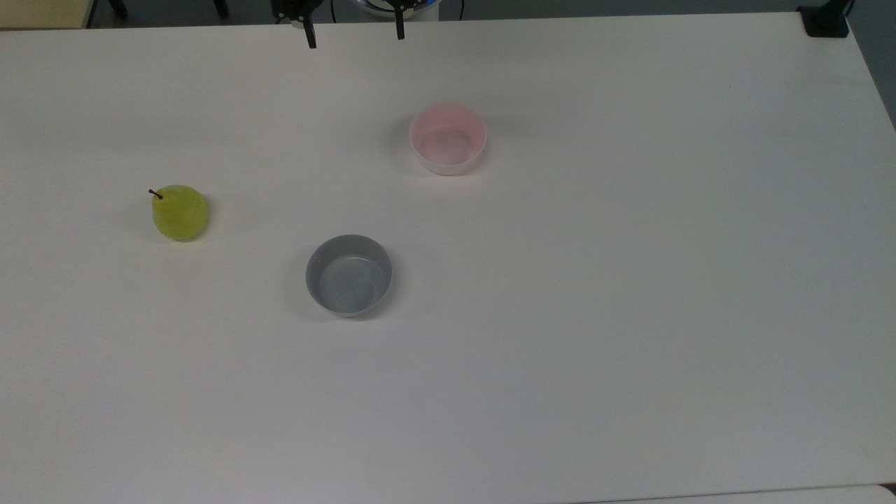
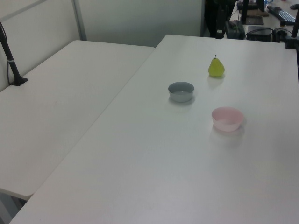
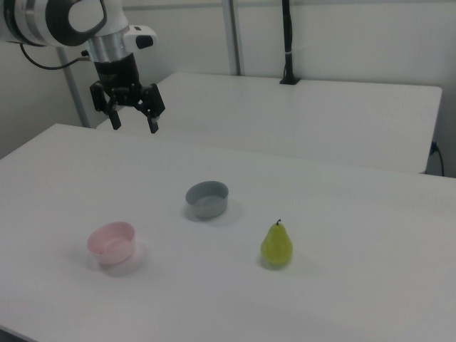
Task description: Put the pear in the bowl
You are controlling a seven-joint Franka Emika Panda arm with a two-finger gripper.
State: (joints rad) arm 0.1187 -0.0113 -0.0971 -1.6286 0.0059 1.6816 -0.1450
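While the broad white bench (image 1: 630, 315) lies matte and smooth, a second pale bench (image 3: 320, 114) stands beside it, backed by a light wall panel with a dark pole (image 3: 287, 43) clamped at that bench's far edge. Hanging above one long edge of the main bench, the gripper (image 3: 132, 120) has its black jaws released, spread wide with nothing between them. Well apart from the gripper, the pear (image 3: 276, 245) stands upright nearer the same long edge, its dark stem pointing up. Its skin is glossy yellow-green, its body plump below a narrower neck. On the same bench sit the round, pale pink bowl (image 3: 112, 242), with a smooth rim, and the grey bowl (image 3: 207, 199) of like shape, both empty.
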